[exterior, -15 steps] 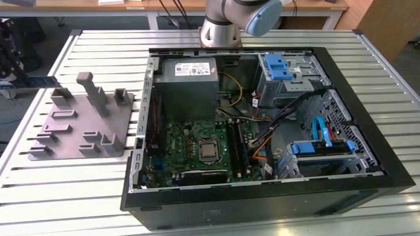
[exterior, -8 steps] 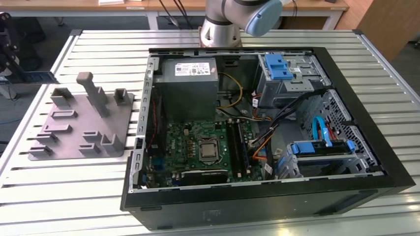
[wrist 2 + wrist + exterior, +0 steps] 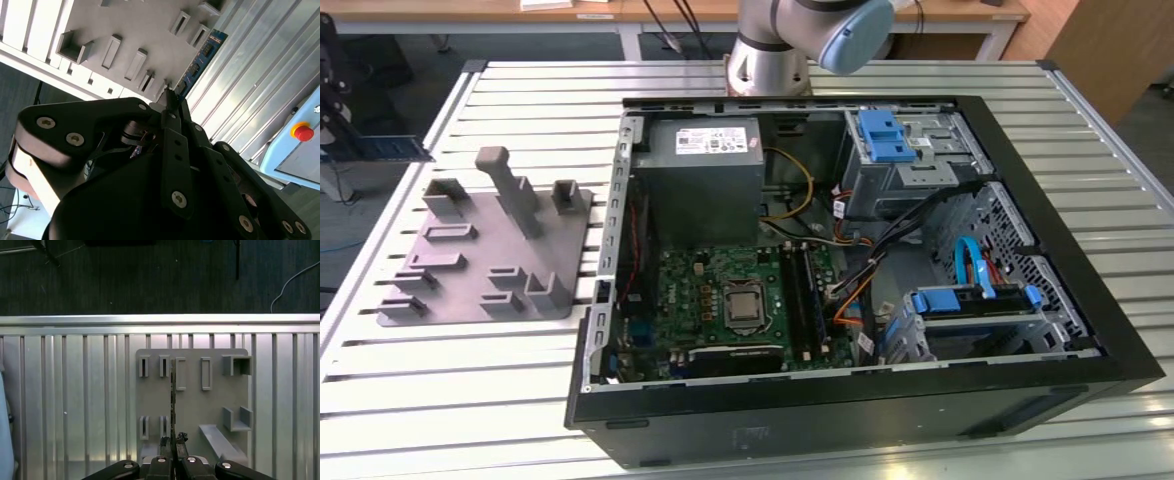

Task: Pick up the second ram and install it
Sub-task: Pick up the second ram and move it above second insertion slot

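Two black fingers (image 3: pixel 181 438) of the gripper (image 3: pixel 173 441) are pinched narrow on one end of the second ram (image 3: pixel 172 390). The ram sticks straight out from them, a dark sliver edge-on in the first wrist view and blue with dark chips in the second wrist view (image 3: pixel 202 57). It hangs in the air with open room on both flat faces.

In the exterior view the ram (image 3: pixel 394 148) sits at about ten o'clock, at the exterior view's left edge. Beyond its free end lies the grey holder plate (image 3: pixel 467 290) with its upright blocks (image 3: pixel 500 180), on the slatted metal table (image 3: pixel 454 380). The table's rim (image 3: pixel 160 320) and the dark floor (image 3: pixel 150 275) lie just past the plate.

The open computer case (image 3: pixel 854 425) stands at three o'clock from the plate, well apart from the ram, with its side wall (image 3: pixel 607 250) between them. Inside it, the long black memory slots (image 3: pixel 801 290) run beside the processor socket (image 3: pixel 744 305). The arm's base (image 3: pixel 767 60) is at twelve o'clock.
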`<control>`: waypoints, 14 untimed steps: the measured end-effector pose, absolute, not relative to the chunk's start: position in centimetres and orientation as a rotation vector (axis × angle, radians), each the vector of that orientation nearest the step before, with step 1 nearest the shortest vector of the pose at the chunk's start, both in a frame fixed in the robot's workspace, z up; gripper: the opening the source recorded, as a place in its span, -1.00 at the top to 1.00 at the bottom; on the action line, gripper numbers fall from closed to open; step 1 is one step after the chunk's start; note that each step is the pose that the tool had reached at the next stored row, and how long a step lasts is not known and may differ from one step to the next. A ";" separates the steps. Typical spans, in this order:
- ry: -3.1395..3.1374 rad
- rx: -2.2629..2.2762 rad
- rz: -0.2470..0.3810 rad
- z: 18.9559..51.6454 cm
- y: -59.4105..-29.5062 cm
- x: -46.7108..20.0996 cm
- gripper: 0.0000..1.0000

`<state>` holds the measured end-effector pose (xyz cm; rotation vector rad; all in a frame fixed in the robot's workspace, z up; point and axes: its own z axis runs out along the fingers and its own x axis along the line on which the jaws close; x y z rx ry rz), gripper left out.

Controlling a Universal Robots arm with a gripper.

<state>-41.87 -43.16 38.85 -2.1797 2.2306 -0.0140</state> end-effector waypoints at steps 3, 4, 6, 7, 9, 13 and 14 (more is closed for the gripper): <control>2.231 -2.180 -0.014 39.3 -43.2 -41.9 0.73; 2.231 -2.180 -0.014 39.5 -43.2 -41.9 0.73; 2.231 -2.180 -0.014 39.8 -43.2 -41.9 0.73; 2.231 -2.180 -0.014 40.0 -43.2 -41.9 0.73; 2.231 -2.180 -0.014 40.3 -43.2 -41.9 0.73; 2.231 -2.180 -0.014 40.9 -43.2 -41.9 0.73; 2.231 -2.180 -0.014 41.1 -43.2 -41.9 0.73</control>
